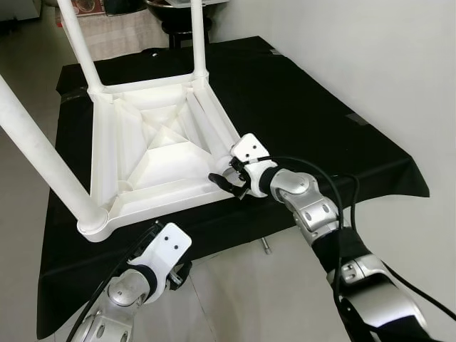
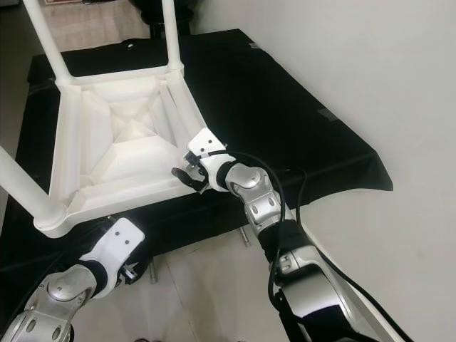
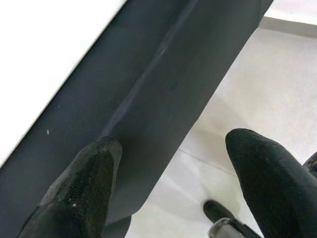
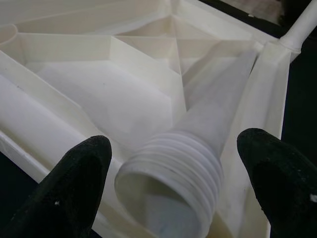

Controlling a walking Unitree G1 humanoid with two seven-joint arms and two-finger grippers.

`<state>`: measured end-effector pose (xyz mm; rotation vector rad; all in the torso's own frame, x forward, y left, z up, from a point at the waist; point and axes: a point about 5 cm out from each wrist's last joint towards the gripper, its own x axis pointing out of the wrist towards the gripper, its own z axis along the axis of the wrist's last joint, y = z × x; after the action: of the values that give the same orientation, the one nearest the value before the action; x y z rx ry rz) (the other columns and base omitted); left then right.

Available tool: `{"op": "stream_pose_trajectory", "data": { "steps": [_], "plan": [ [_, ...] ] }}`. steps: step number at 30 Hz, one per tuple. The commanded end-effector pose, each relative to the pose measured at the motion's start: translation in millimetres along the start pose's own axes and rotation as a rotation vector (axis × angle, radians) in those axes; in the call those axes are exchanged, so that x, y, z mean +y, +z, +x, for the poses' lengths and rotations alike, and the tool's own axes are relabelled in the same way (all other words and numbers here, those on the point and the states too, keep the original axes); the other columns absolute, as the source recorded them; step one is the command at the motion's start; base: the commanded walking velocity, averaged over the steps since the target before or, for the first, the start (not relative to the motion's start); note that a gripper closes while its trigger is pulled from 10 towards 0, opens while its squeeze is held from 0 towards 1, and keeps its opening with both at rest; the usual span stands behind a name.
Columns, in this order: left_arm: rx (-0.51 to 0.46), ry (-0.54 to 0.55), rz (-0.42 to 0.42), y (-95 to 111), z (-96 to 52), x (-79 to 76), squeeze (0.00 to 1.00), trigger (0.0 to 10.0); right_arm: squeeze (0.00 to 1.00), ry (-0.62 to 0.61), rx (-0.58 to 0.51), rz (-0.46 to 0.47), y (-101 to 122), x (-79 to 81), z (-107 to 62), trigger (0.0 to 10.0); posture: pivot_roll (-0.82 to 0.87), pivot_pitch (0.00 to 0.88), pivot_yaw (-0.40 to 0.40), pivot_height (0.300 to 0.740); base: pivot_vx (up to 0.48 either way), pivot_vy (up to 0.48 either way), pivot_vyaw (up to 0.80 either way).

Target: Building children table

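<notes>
Robot readies the last leg of an upturned children's table.

The white tabletop [image 1: 160, 153] lies underside up on a black cloth [image 1: 306, 114], with three legs already standing in its corners. Right of and below the tabletop's near corner, the left gripper [image 3: 168, 183] hangs off the cloth's edge, fingers spread and holding nothing. At the tabletop's near right corner, the right gripper [image 4: 173, 183] sits with its fingers [image 4: 79, 173] parted on either side of the loose fourth leg [image 4: 198, 148], which lies inside the frame along the right rim, threaded end toward the wrist. The fingers look clear of the leg, not yet clamped. A sound grip would likely close behind the threads, leaving them free, then lift the leg upright over the empty corner socket before turning it in.
</notes>
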<state>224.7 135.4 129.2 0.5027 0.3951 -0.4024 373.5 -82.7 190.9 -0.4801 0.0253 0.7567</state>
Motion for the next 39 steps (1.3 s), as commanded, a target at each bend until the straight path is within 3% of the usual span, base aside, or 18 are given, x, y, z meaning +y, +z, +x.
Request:
{"op": "stream_pose_trajectory", "data": {
  "steps": [1,8,9,13,20,26,37,39],
  "plan": [
    [-0.04,-0.009,-0.014,2.1,-3.4,-2.7,0.0,10.0,0.0,0.086,-0.032,-0.036,5.2,1.1,-1.2,10.0,-0.01,0.099,-0.044,0.74,0.0,0.0,0.0],
    [-0.141,-0.042,-0.06,8.2,-7.7,-4.1,0.0,10.0,0.0,0.183,-0.09,-0.059,12.0,-8.6,-13.4,10.0,-0.01,0.101,-0.041,0.74,0.0,0.0,0.0],
    [-0.19,-0.067,-0.059,11.6,-11.2,-6.2,0.0,10.0,0.0,0.179,-0.077,-0.076,9.4,-16.4,-18.2,10.0,-0.02,0.103,-0.038,0.74,0.0,0.0,0.0],
    [-0.204,-0.077,-0.053,12.5,-12.8,-7.6,0.0,10.0,0.0,0.166,-0.06,-0.084,7.3,-21.8,-20.8,10.0,-0.02,0.102,-0.037,0.74,0.0,0.0,0.0],
    [-0.267,-0.085,-0.058,14.8,-14.8,-7.5,0.0,10.0,0.0,0.13,0.065,-0.141,-12.1,-37.6,-31.4,10.0,-0.02,0.102,-0.032,0.74,0.0,0.0,0.0],
    [-0.274,-0.088,-0.058,14.5,-14.9,-6.8,0.0,10.0,0.0,0.068,0.126,-0.151,-17.6,-41.0,-27.8,10.0,-0.02,0.101,-0.031,0.74,0.0,0.0,0.0],
    [-0.297,-0.082,-0.05,15.2,-15.4,-5.8,0.0,10.0,0.0,-0.005,0.146,-0.078,-17.2,-32.7,-10.4,10.0,-0.01,0.108,-0.035,0.74,0.0,0.0,0.0],
    [-0.301,-0.078,-0.051,15.1,-15.3,-5.3,0.0,10.0,0.0,-0.071,0.158,-0.052,-15.5,-33.7,-4.6,10.0,-0.01,0.108,-0.035,0.74,0.0,0.0,0.0]
  ]
}}
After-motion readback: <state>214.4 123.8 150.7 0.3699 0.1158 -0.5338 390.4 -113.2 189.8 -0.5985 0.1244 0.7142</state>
